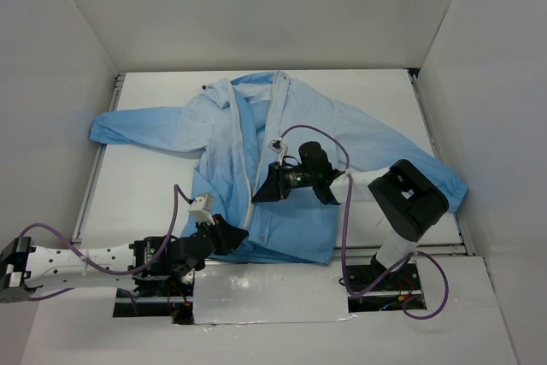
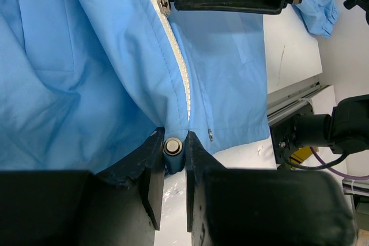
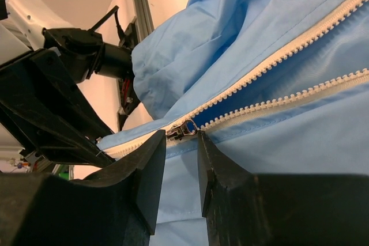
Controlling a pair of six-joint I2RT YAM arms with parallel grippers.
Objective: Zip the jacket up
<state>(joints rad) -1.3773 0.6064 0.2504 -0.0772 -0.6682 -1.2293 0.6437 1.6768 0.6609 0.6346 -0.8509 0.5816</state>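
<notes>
Jacket point(image 1: 214, 151): thin light-blue cloth, matt and finely creased. Zipper teeth point(image 2: 176, 61), upper centre: white, plastic-looking, faintly shiny; slider point(image 3: 185, 128): bright metal. Snap point(image 2: 172, 146) at the hem: pale and glossy, metal or plastic cannot be told. Fingers point(image 2: 151, 182) of the left gripper point(image 2: 174, 137): matt black plastic, rough-edged. Table point(image 1: 141, 181): smooth, white, matt. Strip point(image 1: 273, 292), bottom centre: glossy whitish sheet. Cables point(image 1: 344, 228): glossy purple sheath.
</notes>
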